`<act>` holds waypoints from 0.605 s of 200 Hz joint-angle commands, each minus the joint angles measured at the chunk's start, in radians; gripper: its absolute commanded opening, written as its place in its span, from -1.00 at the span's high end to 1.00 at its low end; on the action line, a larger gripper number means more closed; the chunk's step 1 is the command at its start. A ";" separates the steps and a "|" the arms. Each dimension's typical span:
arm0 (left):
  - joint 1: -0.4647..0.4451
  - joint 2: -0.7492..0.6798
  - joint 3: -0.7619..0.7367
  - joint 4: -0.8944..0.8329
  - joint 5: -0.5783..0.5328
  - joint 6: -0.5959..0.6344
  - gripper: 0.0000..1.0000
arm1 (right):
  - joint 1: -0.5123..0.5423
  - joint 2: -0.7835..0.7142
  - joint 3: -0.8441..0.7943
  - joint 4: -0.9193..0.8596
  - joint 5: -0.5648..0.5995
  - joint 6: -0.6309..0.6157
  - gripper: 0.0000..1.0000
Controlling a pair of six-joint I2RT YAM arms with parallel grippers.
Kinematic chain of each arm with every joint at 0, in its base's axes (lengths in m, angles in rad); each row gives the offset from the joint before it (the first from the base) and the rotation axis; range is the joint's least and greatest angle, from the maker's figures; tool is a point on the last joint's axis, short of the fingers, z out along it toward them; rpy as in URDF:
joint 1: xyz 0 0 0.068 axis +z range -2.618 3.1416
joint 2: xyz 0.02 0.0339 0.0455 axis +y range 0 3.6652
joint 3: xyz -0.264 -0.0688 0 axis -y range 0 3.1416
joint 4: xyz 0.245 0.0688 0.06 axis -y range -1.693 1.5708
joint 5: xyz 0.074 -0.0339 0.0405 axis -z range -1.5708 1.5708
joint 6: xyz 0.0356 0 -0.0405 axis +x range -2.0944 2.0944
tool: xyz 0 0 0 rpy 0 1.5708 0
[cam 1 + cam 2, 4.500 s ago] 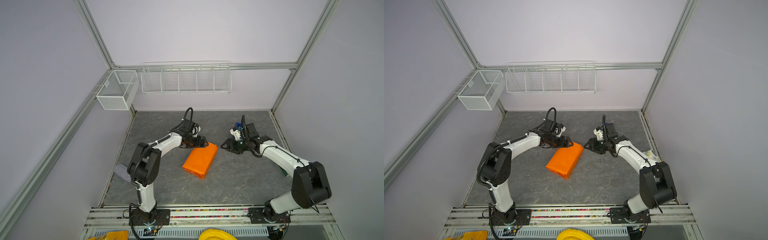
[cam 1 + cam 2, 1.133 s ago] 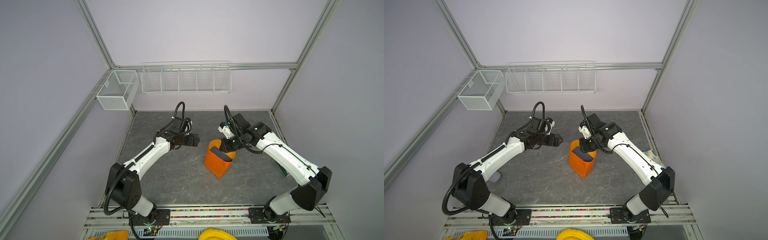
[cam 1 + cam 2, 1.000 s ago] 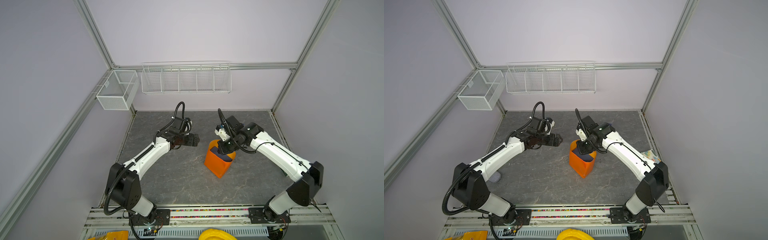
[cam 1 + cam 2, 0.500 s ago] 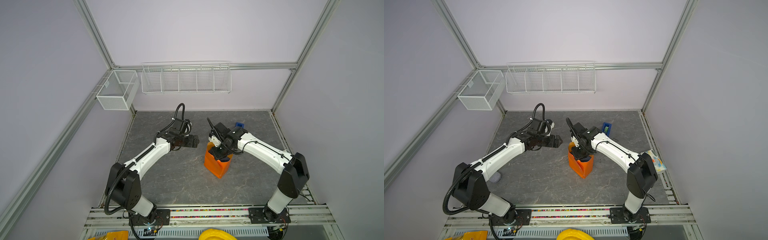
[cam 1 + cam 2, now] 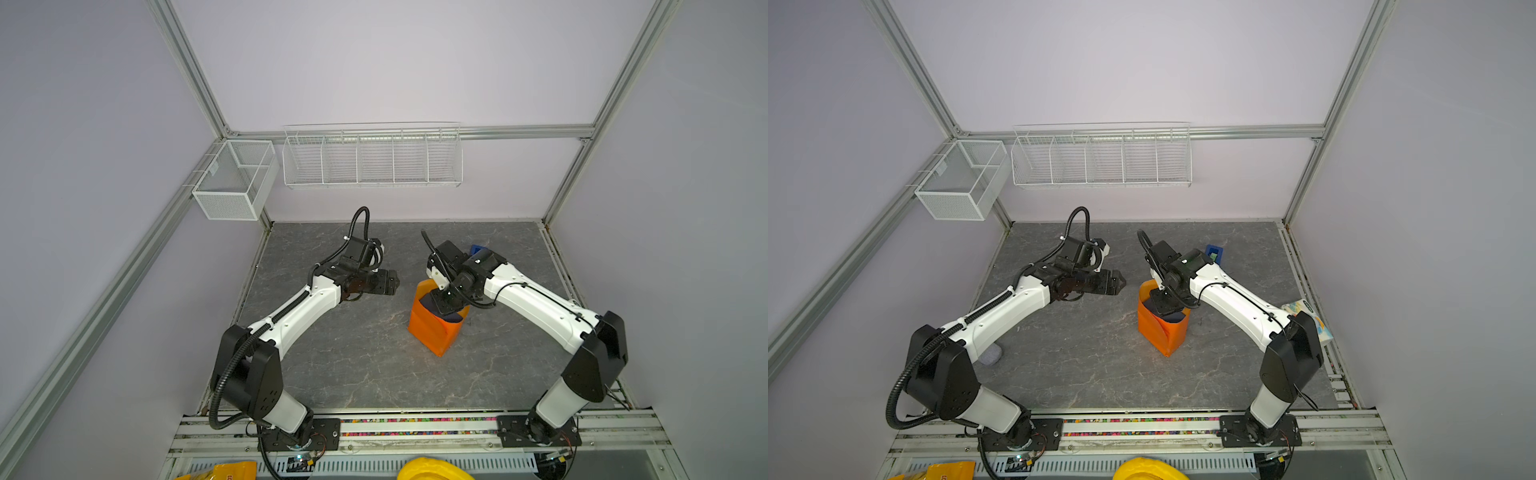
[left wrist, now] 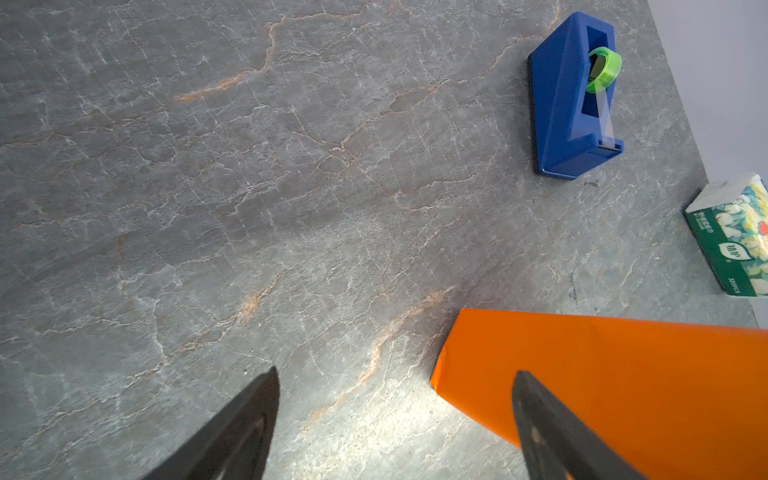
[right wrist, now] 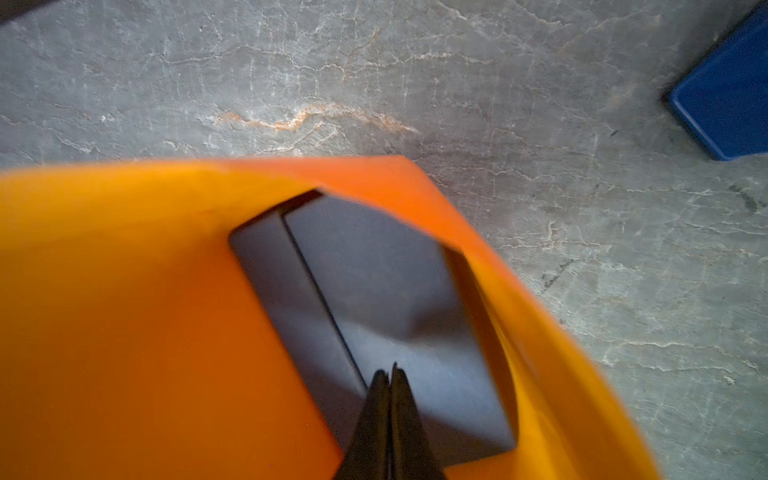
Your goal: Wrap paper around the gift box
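Note:
The orange paper [image 5: 432, 332] [image 5: 1160, 332] is wrapped round the gift box and stands on end near the middle of the table, with its upper end open. The slate-blue gift box [image 5: 455, 318] [image 7: 374, 270] shows inside that open end. My right gripper [image 5: 442, 305] [image 5: 1163, 305] [image 7: 389, 372] is shut, and its tips point down onto the box's bare end inside the paper collar [image 7: 124, 332]. My left gripper [image 5: 392, 282] [image 5: 1121, 284] [image 6: 395, 372] hangs open just left of the package, apart from it. One lower corner of the paper [image 6: 602, 374] lies behind one of its fingers.
A bright-blue tape dispenser [image 6: 569, 104] [image 5: 1214, 252] stands behind the right arm. A patterned tissue packet [image 6: 735, 241] [image 5: 1304, 311] lies at the right edge. Two wire baskets [image 5: 372, 158] [image 5: 232, 183] hang on the back wall and at the left corner. A small grey lump [image 5: 990, 355] sits by the left arm.
The package, earlier flat with the left gripper on it, stands on end. In the last second my right gripper shifted slightly left and down into the open top. The left gripper barely moved.

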 commanded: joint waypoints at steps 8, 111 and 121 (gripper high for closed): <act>0.004 0.003 -0.011 0.009 0.016 -0.009 -0.75 | -0.003 -0.004 -0.062 -0.005 0.015 0.004 0.84; 0.005 0.083 -0.009 0.028 0.110 -0.019 -0.63 | -0.022 -0.091 0.012 0.008 0.030 0.029 0.68; 0.005 0.098 -0.010 0.037 0.128 -0.024 -0.61 | -0.041 -0.142 0.006 0.011 0.037 0.044 0.66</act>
